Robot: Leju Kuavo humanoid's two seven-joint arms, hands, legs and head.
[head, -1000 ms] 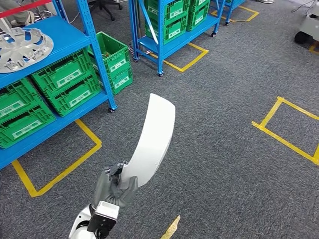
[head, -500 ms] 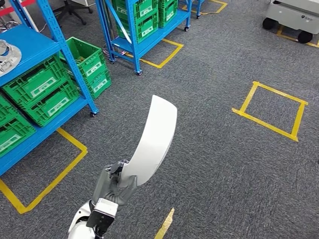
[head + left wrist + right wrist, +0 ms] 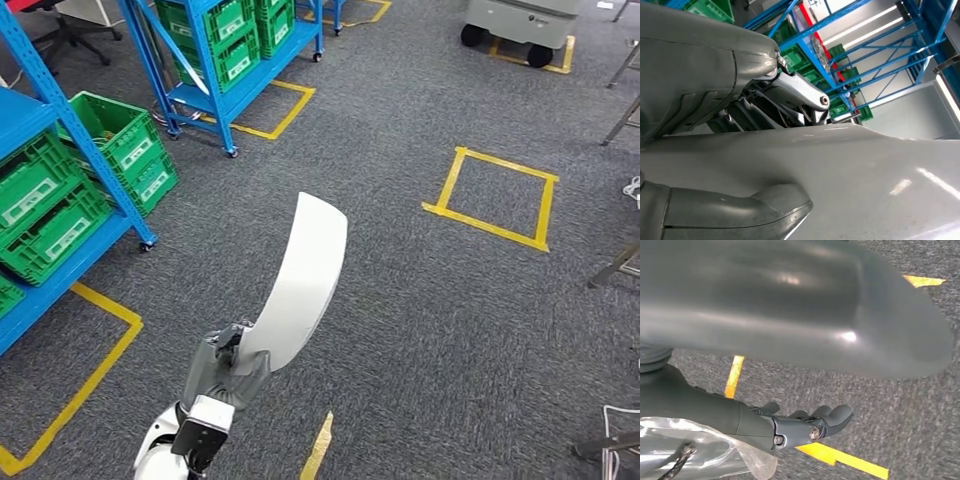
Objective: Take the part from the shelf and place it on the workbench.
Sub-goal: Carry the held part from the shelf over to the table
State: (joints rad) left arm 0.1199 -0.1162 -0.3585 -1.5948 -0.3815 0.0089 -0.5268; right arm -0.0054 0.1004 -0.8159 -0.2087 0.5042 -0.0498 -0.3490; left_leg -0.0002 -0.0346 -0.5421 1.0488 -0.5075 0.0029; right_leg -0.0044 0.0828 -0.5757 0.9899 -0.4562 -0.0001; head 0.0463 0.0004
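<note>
white curved part (image 3: 302, 285) rises from the left hand (image 3: 223, 368), whose fingers clasp its lower end.

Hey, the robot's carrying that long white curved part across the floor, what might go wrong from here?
The left hand grips the white part only at its lower end, so most of it sticks out unsupported; it may twist or slip while walking.

The blue shelf with green crates stands close on the left; a turn might swing the part's tip into it.

The right hand hangs with nothing in it, so it gives no backup support.
</note>
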